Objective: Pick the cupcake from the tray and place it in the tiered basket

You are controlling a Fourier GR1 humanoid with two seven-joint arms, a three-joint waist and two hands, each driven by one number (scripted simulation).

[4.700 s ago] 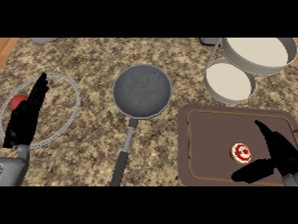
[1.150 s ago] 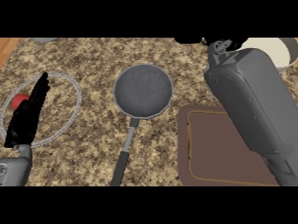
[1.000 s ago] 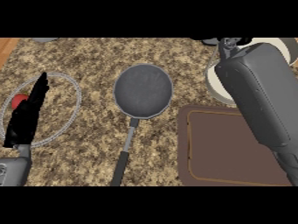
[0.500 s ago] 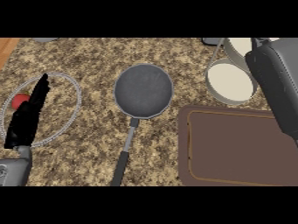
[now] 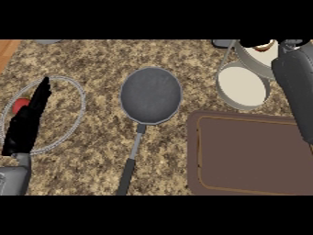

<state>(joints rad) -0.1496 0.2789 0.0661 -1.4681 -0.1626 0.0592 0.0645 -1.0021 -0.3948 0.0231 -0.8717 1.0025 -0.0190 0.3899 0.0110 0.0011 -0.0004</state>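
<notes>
No writing or label shows anywhere. The left robot hand [image 5: 26, 124] rests straight-fingered over a glass plate [image 5: 74, 98]. The right forearm [image 5: 308, 92] crosses the tiered basket [image 5: 241, 87]; its hand and the cupcake are only partly hidden. The brown tray [image 5: 254, 160] lies on the counter [image 5: 97, 59] beside a frying pan [image 5: 150, 95]

A speckled brown granite counter [image 5: 97, 59] carries a dark grey round frying pan [image 5: 150, 95] at its centre, a clear glass plate [image 5: 70, 114] at the left, a brown rectangular tray [image 5: 254, 158] at the lower right, and a cream-lined tiered basket [image 5: 240, 87] behind the tray.
</notes>
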